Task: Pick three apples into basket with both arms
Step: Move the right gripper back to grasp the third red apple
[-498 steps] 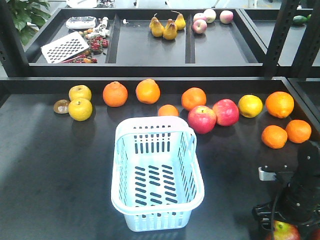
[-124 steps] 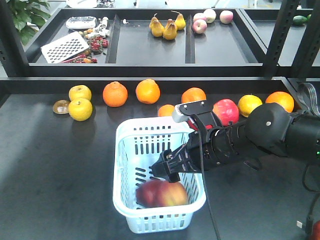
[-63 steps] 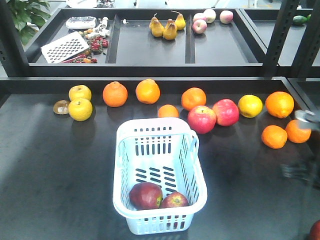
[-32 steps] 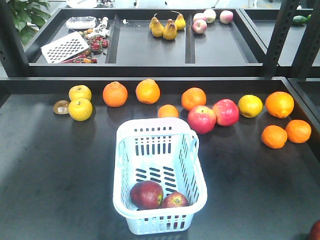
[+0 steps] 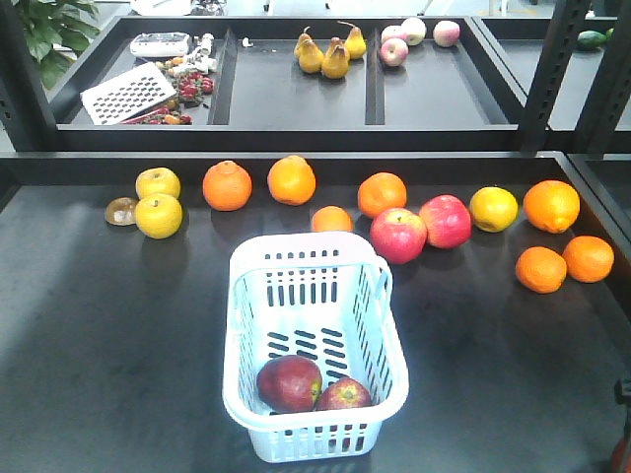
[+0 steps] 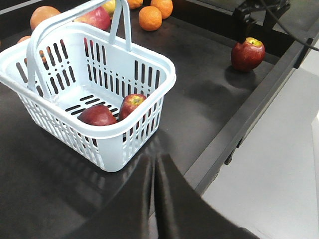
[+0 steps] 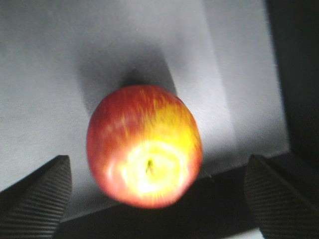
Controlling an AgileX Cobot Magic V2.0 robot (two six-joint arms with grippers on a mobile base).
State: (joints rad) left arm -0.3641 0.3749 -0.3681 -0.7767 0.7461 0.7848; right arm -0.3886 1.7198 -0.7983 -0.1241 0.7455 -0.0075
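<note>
The pale blue basket (image 5: pixel 314 258) stands at the table's front middle and holds two dark red apples (image 5: pixel 288 382) (image 5: pixel 342 394); they also show in the left wrist view (image 6: pixel 97 115) (image 6: pixel 130 104). The third apple (image 6: pixel 247 54) sits on the table near its front right edge, just visible in the front view (image 5: pixel 623 455). My right gripper (image 7: pixel 159 204) is open right above this apple (image 7: pixel 144 145), fingers (image 7: pixel 40 199) wide on either side and not touching it. My left gripper (image 6: pixel 153 162) is shut and empty, near the table's front edge beside the basket (image 6: pixel 124 134).
Oranges (image 5: pixel 227 185), yellow fruits (image 5: pixel 158 215) and two brighter pink-red apples (image 5: pixel 398 236) line the back of the table. Two oranges (image 5: pixel 541 269) lie at the right. A raised shelf behind holds pears (image 5: pixel 335 59), a grater (image 5: pixel 128 92) and pale apples (image 5: pixel 394 51).
The right arm has swung from the basket out to the right and down over the third apple. The two apples in the basket have settled. The left arm has not moved.
</note>
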